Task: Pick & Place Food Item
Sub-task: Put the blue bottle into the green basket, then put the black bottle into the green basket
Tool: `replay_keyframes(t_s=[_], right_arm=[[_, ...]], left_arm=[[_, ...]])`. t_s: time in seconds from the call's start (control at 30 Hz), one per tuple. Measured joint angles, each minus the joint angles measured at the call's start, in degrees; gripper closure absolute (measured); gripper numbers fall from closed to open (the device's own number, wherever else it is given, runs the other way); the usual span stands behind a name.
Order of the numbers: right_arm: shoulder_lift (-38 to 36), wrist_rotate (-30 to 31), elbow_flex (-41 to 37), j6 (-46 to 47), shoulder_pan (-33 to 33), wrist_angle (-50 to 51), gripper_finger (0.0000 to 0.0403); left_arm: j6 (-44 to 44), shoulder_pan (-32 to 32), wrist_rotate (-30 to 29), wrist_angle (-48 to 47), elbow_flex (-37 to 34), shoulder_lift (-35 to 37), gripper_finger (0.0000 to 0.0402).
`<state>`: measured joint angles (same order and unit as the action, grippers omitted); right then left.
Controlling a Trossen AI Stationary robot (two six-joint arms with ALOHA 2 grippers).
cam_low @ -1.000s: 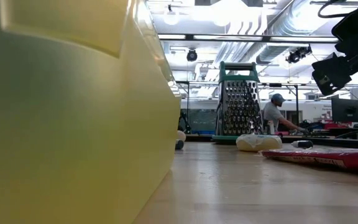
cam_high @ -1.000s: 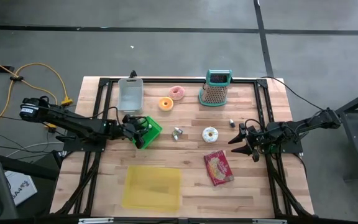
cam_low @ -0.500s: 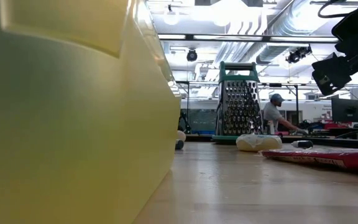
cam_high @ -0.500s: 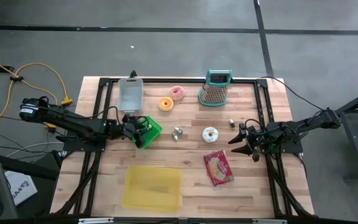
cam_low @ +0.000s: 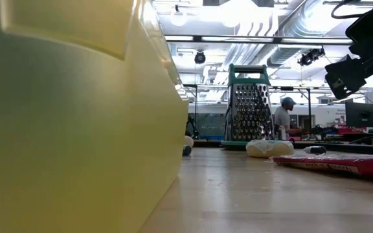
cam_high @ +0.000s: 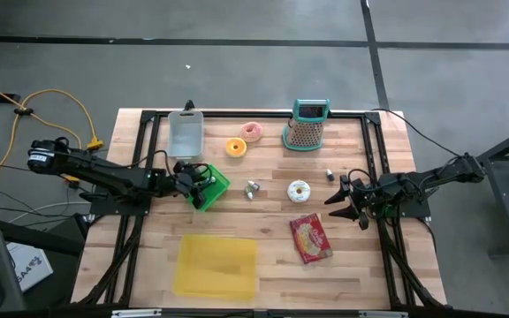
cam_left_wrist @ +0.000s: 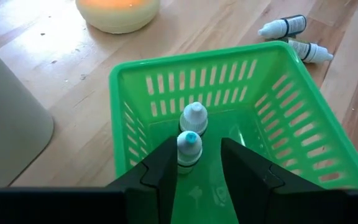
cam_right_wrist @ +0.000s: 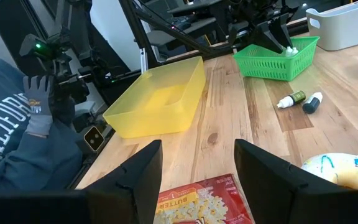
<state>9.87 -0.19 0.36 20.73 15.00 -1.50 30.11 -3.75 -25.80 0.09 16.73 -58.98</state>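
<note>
Landmark: green basket [cam_high: 210, 186], on the wooden counter [cam_high: 272, 265].

- Left gripper [cam_left_wrist: 194, 163]: inside the green basket, its jaws part open and holding nothing, near a small white dropper bottle [cam_left_wrist: 189, 148] with a teal tip. A second white bottle [cam_left_wrist: 194, 117] stands just behind it in the basket.
- Two more dropper bottles [cam_high: 253, 188]: on the counter just right of the basket, lying side by side.
- White iced donut [cam_high: 299, 189]: right of the basket, beyond the loose bottles.
- Orange donut [cam_high: 235, 147] and pink donut [cam_high: 252, 132]: behind the basket and to its right, near each other.
- Grey bin [cam_high: 185, 132]: directly behind the basket, at the counter's far edge.
- Box grater [cam_high: 307, 125]: far right of the basket, upright, teal-handled.
- Red snack packet [cam_high: 311, 238]: in front of the basket and well to its right, lying flat.
- Yellow tray [cam_high: 216, 266]: in front of the basket, near the counter's front edge.
- Right gripper [cam_high: 340, 196]: well right of the basket, past the white iced donut, jaws spread and holding nothing.
- A person's gloved hand [cam_right_wrist: 37, 104]: beyond the counter's edge in the right wrist view.
</note>
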Motion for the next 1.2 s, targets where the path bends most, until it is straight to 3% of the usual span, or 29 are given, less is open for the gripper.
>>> replay_keyframes(t_s=[0.43, 0.83, 1.2], right_arm=[[0.0, 0.0, 0.0, 0.0, 0.0, 0.0, 0.0215], [0.0, 0.0, 0.0, 0.0, 0.0, 0.0, 0.0215], [0.0, 0.0, 0.0, 0.0, 0.0, 0.0, 0.0215]], left_arm=[[-3.1, 0.0, 0.1, 3.4, 0.2, 0.1, 0.0282], [-8.5, 0.0, 0.0, 4.2, 0.5, 5.7, 0.0282], [-15.3, 0.0, 1.7, 8.6, 4.0, 3.3, 0.0282]])
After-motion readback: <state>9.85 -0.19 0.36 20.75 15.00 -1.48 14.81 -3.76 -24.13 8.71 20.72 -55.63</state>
